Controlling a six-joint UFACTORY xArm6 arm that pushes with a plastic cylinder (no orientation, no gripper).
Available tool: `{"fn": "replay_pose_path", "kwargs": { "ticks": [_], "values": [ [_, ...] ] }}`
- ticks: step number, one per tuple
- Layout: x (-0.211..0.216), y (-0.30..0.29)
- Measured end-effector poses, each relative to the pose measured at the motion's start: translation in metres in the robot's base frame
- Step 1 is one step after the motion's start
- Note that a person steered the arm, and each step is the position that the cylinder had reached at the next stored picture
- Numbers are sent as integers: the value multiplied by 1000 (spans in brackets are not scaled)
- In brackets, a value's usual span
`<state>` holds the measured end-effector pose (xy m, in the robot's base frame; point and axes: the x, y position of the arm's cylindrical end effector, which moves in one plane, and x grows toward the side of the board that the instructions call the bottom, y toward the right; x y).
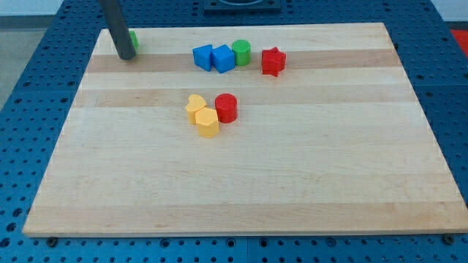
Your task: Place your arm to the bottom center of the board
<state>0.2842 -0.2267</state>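
My tip (126,56) rests on the wooden board (241,183) near its top left corner. A green block (134,40) sits just behind the rod, mostly hidden by it. Near the view's top centre stand two blue blocks (202,57) (223,58), touching, with a green cylinder (241,52) right beside them and a red star-shaped block (273,61) a little to the right. At mid-board sit a yellow heart-shaped block (195,107), a yellow hexagonal block (207,123) and a red cylinder (227,107), clustered together. My tip is far to the left of all these.
The board lies on a blue perforated table (29,88) that surrounds it on all sides. A dark mount (241,6) shows at the view's top edge.
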Motion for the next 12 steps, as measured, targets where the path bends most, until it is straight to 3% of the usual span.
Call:
{"fn": "replay_pose_path", "kwargs": {
  "ticks": [2, 3, 4, 6, 9, 12],
  "values": [
    [153, -14],
    [254, -13],
    [333, 22],
    [334, 31],
    [334, 221],
    [334, 170]
  ]
}}
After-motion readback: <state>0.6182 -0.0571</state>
